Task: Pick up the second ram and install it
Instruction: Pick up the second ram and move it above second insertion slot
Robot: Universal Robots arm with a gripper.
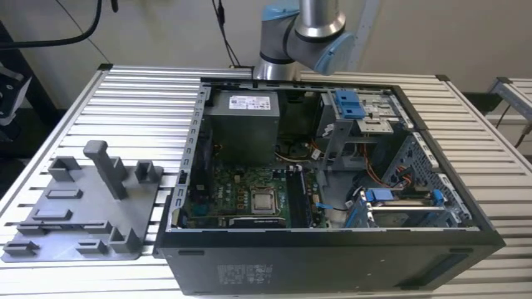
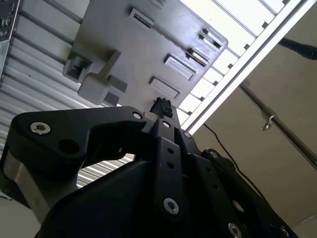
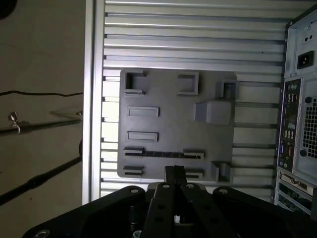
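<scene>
1 grey tray [image 3: 173, 124]; 1 computer case [image 1: 332, 261]; 1 ram stick [image 3: 163, 154].

exterior view: hi, oblique | first wrist view: top-down | second wrist view: slanted | shared: tray [image 1: 87, 218]

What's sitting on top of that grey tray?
A tall post, small brackets and a thin dark ram stick lying between two holders sit on the grey tray. The gripper covers part of the tray's edge, hiding whatever lies there.

no readable text; the power supply label [image 1: 251, 101] is illegible.
</scene>
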